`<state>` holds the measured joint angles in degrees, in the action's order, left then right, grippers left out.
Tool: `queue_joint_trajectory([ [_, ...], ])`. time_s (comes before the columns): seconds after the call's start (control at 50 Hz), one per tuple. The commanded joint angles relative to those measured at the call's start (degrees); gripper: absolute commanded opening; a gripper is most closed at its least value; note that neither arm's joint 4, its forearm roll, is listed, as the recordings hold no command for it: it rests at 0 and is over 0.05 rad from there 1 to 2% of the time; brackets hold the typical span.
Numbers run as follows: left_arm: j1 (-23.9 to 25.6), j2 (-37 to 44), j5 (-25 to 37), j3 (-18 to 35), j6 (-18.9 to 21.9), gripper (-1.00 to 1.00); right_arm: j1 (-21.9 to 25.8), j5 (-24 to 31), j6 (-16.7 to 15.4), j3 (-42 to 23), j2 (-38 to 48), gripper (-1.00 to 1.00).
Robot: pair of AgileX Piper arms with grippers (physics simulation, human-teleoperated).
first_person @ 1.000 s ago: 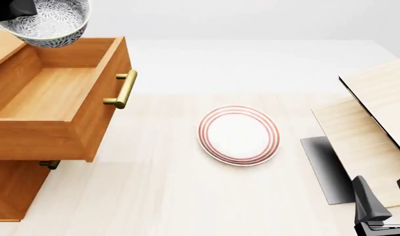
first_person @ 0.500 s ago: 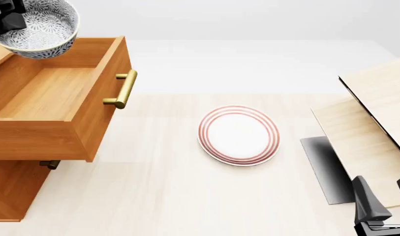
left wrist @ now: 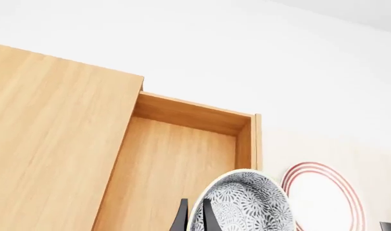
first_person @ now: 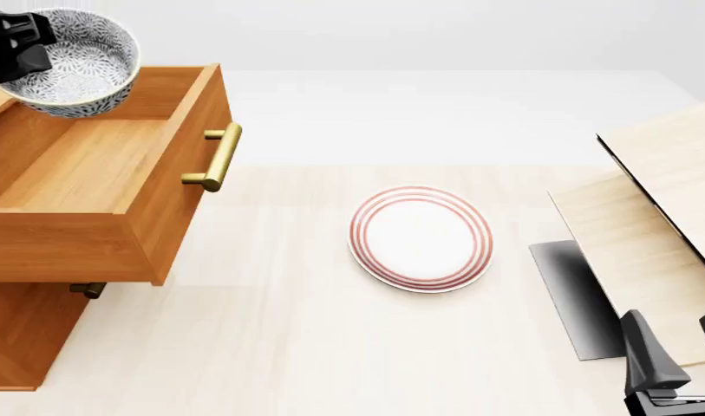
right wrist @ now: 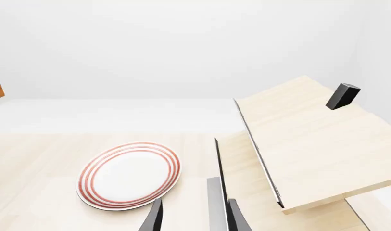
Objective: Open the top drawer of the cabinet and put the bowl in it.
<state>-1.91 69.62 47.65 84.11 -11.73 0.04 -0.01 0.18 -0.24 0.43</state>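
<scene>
The speckled bowl [first_person: 84, 62] hangs above the back of the open top drawer [first_person: 86, 169], held by its rim in my left gripper [first_person: 15, 48], which is shut on it. The drawer stands pulled out from the orange-brown cabinet [first_person: 16, 342], brass handle [first_person: 217, 157] facing right and light interior bare. In the left wrist view the bowl [left wrist: 245, 204] sits over the drawer floor [left wrist: 172, 163], the left gripper [left wrist: 195, 219] pinching its edge beside the cabinet top [left wrist: 54, 134]. My right gripper [first_person: 680, 345] is open low at the front right, holding nothing; the right wrist view shows the right gripper [right wrist: 195, 219] the same.
A flat white plate with red rings [first_person: 421, 238] lies mid-table, also visible as the plate [right wrist: 130, 174]. Pale wood panels [first_person: 664, 217] lean at the right over a dark grey slab [first_person: 572, 299]. A lower drawer handle [first_person: 88, 289] peeks out beneath the open drawer.
The left gripper has lowered the bowl and carried it slightly left, closer to the open drawer, and the bowl now sits more level. The right arm has not moved.
</scene>
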Motion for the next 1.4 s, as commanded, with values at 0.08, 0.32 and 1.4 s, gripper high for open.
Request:
queue_joint_trajectory([
  [0.08, -1.2, 0.6, -1.8, -1.3, 0.0, -1.0, 0.0, 0.0, 0.0, 0.0, -0.1, 1.0],
  [0.32, -1.8, 1.0, -3.5, -3.5, -0.2, -1.0, 0.0, 0.0, 0.0, 0.0, -0.1, 1.0],
  [1.4, -4.6, 5.9, -9.5, -7.8, 0.0, -1.0, 0.0, 0.0, 0.0, 0.0, 0.0, 1.0],
])
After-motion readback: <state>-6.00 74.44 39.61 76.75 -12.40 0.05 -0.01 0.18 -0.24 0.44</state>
